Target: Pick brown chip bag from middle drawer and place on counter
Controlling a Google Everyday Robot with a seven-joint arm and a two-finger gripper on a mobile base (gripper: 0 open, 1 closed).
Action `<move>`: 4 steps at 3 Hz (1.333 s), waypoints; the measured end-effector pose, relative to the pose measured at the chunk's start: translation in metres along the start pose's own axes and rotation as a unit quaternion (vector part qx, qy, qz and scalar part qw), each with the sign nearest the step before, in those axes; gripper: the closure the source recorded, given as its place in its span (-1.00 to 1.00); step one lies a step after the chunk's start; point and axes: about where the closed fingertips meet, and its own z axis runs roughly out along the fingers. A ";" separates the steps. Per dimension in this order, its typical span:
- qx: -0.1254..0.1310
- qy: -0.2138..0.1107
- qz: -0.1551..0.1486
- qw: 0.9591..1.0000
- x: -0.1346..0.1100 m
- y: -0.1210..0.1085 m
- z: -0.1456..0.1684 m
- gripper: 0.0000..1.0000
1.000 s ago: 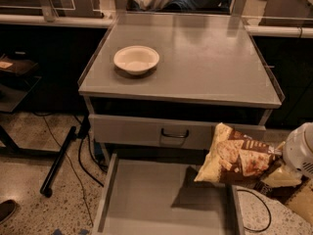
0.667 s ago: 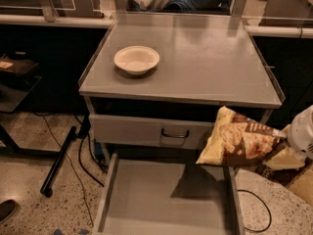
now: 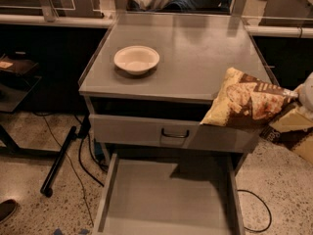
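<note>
One brown chip bag (image 3: 247,102), crinkly, dark brown middle, cream-yellow ends, chip pictures, aloft at front right corner of surface (image 3: 195,48), right end pinched in my tool (image 3: 300,94). Below, middle drawer (image 3: 166,204) open; bowl (image 3: 137,59) on surface.

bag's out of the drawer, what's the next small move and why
Probably lift the brown chip bag up and left, over the counter. The claw at the right edge holds it by one end, and it hangs off the counter's front right corner, above the open middle drawer. The bowl sits far left, out of the way.
</note>
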 end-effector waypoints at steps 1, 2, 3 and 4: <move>-0.001 0.001 0.000 1.000 0.001 0.001 0.001 1.00; 0.001 -0.011 0.003 1.000 -0.021 -0.021 0.006 1.00; 0.000 -0.024 0.004 1.000 -0.070 -0.065 0.015 1.00; -0.008 -0.022 -0.015 1.000 -0.118 -0.085 0.033 1.00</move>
